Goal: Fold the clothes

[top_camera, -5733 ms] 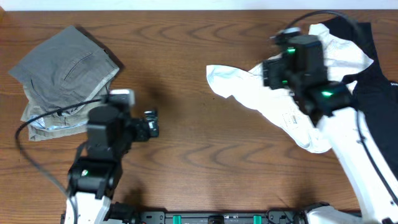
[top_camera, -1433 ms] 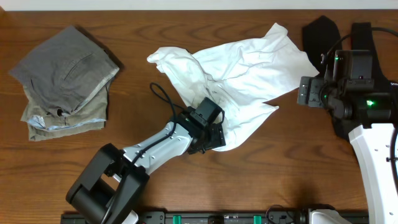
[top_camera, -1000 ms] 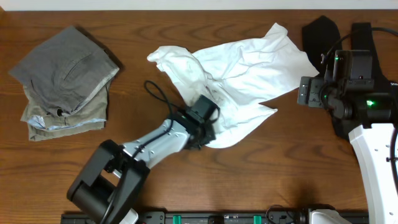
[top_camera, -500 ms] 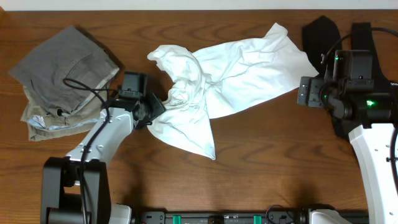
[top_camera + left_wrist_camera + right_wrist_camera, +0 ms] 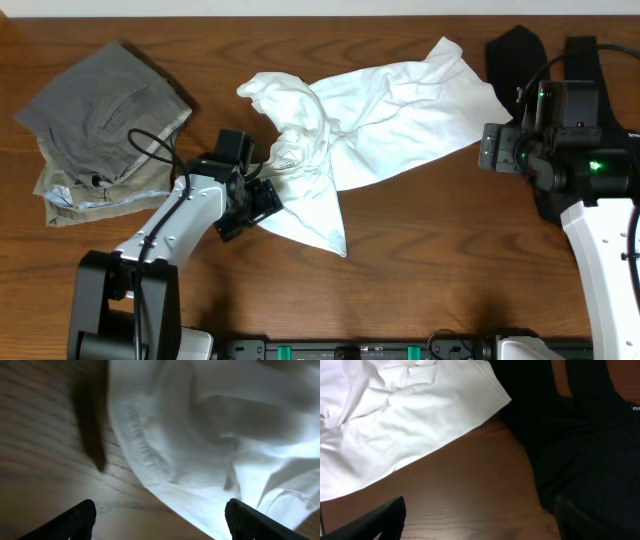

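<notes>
The white T-shirt (image 5: 370,115) lies crumpled across the middle of the table, one flap reaching down toward the front. My left gripper (image 5: 262,200) is open at the shirt's left lower edge, with nothing between its fingers; in the left wrist view (image 5: 160,525) the white cloth (image 5: 210,435) lies just ahead of the jaws. My right gripper (image 5: 490,148) is open and empty over bare wood, between the shirt's right corner (image 5: 410,420) and the black garment (image 5: 585,435). The black garment (image 5: 560,60) lies at the far right, partly under the right arm.
Folded grey trousers (image 5: 105,105) sit on folded khaki trousers (image 5: 100,195) at the far left. Bare wooden table (image 5: 450,260) shows at the front centre and right.
My left gripper dragged the shirt's lower flap leftward across the table, then let it go. It now sits open slightly right of and below where it was. The right arm has moved to the right.
</notes>
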Available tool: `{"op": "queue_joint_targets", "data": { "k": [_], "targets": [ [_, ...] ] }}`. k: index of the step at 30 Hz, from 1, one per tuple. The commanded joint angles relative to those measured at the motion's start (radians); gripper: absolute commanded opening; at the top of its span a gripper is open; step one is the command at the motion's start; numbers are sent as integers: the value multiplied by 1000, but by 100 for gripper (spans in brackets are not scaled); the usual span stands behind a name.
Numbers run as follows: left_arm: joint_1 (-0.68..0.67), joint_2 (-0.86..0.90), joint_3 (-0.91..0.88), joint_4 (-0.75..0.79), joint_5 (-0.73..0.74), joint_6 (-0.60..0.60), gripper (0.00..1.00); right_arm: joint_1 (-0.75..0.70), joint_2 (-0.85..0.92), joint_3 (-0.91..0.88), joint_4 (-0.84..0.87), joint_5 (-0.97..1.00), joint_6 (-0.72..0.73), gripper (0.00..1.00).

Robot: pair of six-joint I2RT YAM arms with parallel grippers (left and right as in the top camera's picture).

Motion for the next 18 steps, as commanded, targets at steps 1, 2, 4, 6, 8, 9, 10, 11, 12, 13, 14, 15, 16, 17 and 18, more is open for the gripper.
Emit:
{"op": "queue_joint_targets", "data": {
  "k": [1, 2, 4, 6, 8, 9, 10, 11, 12, 13, 14, 15, 16, 17, 18],
  "targets": [
    [0, -7, -5, 22, -54, -41, 84, -7, -11, 6, 0, 9, 0, 93],
    [-2, -7, -7, 36, -54, -41, 84, -7, -11, 6, 0, 9, 0, 93],
    [-4, -7, -8, 43, -42, -41, 81, -7, -11, 6, -1, 9, 0, 93],
    [-12, -7, -9, 38, -29, -42, 78, -7, -11, 6, -2, 9, 0, 93],
    [-23, -5, -14, 40, -27, -53, 77, -7, -11, 6, -1, 9, 0, 93],
    [-28, -5, -18, 40, -27, -69, 78, -7, -11, 6, 0, 9, 0, 93],
    [-34, -3, -25, 43, -27, -81, 78, -7, -11, 6, 1, 9, 1, 93],
    [-39, -1, -30, 47, -27, -87, 78, -7, -11, 6, 1, 9, 0, 93],
    [-43, 3, -38, 57, -27, -88, 78, -7, -11, 6, 1, 9, 0, 93],
    [-47, 6, -45, 66, -27, -98, 77, -7, -11, 6, 0, 9, 0, 93],
    [-49, 11, -56, 77, -23, -112, 77, -7, -11, 6, 1, 9, 0, 93],
    [-51, 13, -64, 86, -20, -121, 78, -7, -11, 6, 1, 9, 0, 93],
    [-53, 17, -77, 100, -19, -132, 77, -7, -11, 6, 0, 9, 0, 93],
    [-54, 19, -86, 110, -19, -136, 78, -7, -11, 6, 0, 9, 0, 93],
    [-54, 21, -95, 125, -20, -136, 77, -7, -11, 6, 0, 9, 0, 93]
  ]
}}
